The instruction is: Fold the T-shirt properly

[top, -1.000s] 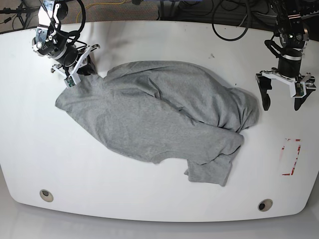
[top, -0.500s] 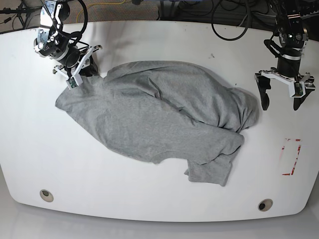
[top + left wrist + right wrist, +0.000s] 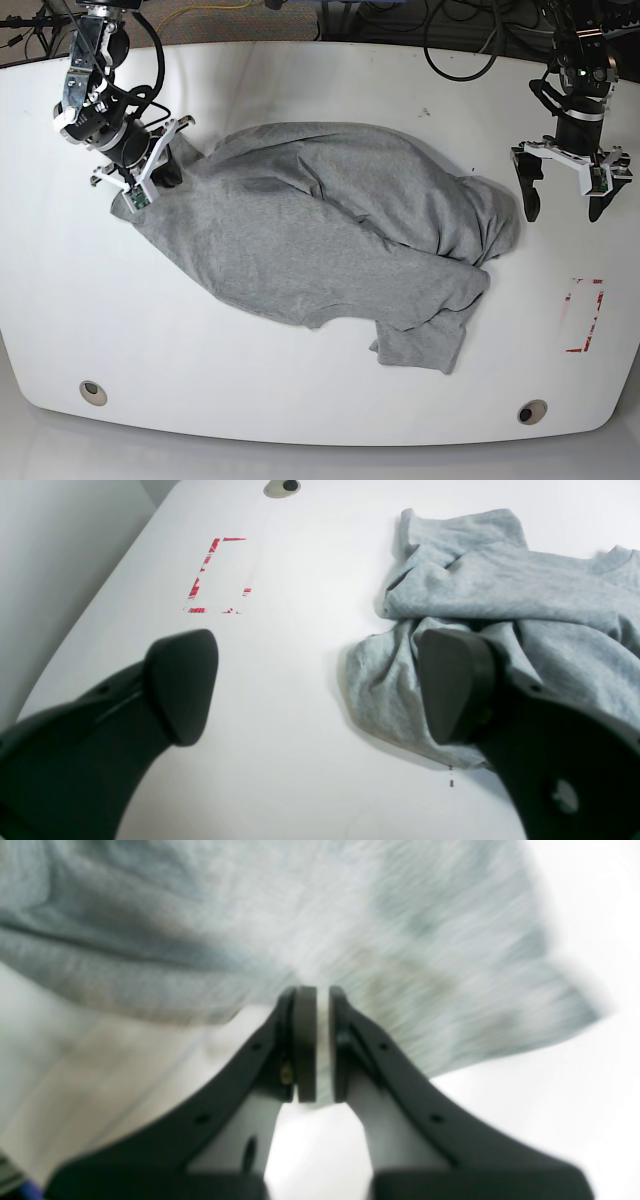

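— What did the base view show?

— The T-shirt lay crumpled across the middle of the white table, plain grey side up, one sleeve bunched toward the front. The right gripper sat at the shirt's far corner on that view's left; the left gripper hung above bare table beside the shirt's opposite edge, its fingers spread wide and holding nothing. Whether the right one gripped anything could not be judged from there.

— And the left wrist view?

— It confirmed the spread: both black fingertips stood far apart, with open table between them. One fingertip overlapped the shirt's rumpled edge in the picture; contact could not be determined. This view alone showed the folds of the sleeve and a collar edge at the far right.

— The right wrist view?

— Blurred, but decisive. The two pads were drawn close together with a narrow empty gap between them above the grey cloth, a fact neither other view gave.

— Anything else around?

— A red tape rectangle marked the table near the left gripper, apart from the shirt. Two round grommets sat near the front edge. Black cables trailed behind the table's far edge.
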Action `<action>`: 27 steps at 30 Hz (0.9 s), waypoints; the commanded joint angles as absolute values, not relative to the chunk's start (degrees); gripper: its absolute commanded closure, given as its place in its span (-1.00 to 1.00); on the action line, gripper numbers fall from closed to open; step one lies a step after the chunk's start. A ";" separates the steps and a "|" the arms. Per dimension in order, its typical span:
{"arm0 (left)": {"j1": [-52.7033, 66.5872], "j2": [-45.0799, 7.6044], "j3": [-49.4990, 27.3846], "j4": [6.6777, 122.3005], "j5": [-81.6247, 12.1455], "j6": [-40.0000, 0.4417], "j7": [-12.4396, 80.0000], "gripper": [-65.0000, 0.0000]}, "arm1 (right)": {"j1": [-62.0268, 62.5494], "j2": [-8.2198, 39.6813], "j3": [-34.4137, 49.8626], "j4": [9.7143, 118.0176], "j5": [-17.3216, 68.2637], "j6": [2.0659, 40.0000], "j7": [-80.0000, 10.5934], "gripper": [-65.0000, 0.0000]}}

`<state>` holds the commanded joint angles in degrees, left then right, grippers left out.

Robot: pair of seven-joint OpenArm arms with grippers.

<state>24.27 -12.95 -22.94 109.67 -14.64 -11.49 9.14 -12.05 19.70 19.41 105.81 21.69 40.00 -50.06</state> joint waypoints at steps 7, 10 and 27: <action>24.12 -13.09 -22.81 109.63 -14.53 -11.51 9.10 -0.84 | -5.63 21.97 19.19 105.11 21.72 40.00 -54.96 0.89; 24.08 -13.08 -22.81 109.60 -14.49 -11.51 9.20 -0.84 | -3.48 22.39 18.97 103.99 21.68 40.00 -55.27 0.87; 23.90 -13.32 -22.69 109.60 -14.35 -11.41 8.86 -0.83 | 0.02 21.53 18.94 93.51 21.91 39.83 -55.03 0.09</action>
<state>23.90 -13.32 -22.69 109.60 -14.35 -11.41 8.86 0.02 21.53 18.94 93.51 21.91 39.83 -55.03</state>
